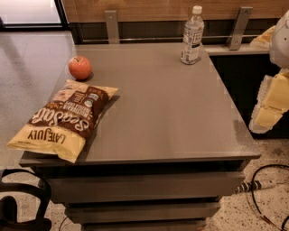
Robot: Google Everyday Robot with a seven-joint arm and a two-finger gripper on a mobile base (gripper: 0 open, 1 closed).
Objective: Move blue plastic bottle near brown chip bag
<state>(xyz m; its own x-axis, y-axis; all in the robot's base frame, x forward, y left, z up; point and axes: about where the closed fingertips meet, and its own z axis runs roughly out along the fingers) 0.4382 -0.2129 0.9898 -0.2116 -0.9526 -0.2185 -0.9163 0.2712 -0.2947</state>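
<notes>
Camera view: bottle [192, 36] upright, untouched, so task unstarted; chip bag [63, 119] well left of bottle; gripper [271, 106] right of bottle, pre-reach, grip state can't tell.

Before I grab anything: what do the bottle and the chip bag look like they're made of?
The blue plastic bottle looks like clear plastic, glossy and see-through, with a white cap. The brown chip bag seems to be crinkly printed film, judging by its creases and soft sheen. The gripper hangs past the right edge of the table, far from both.
</notes>
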